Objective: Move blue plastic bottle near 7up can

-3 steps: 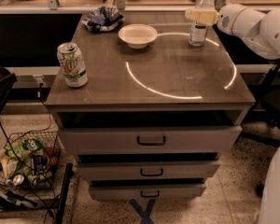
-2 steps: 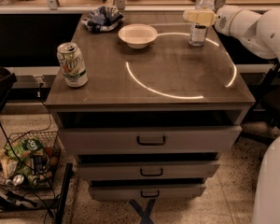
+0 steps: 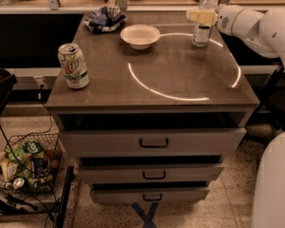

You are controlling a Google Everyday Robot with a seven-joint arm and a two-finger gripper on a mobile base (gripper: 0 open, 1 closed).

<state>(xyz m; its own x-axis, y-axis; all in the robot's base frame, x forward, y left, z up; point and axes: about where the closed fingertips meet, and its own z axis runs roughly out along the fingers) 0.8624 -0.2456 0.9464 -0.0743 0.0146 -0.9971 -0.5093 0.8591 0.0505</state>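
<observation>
Here's the gripper (image 3: 200, 17), reaching in from the right at shoulder height on the blue plastic bottle (image 3: 201, 36), which stands upright at the far right of the table (image 3: 180, 87). A high side approach makes sense: it should keep a tall bottle steady. Whether the gripper has actually closed on it, I cannot tell (one pale bar crosses the bottle's front, and the rest is hidden). The 7up can (image 3: 73, 65) waits upright at the near left edge, well apart. Between them sits the white bowl (image 3: 140, 35), with a crumpled bag (image 3: 103, 19) beyond it. The bottle's cap runs up to the top edge and is hard to make out.
</observation>
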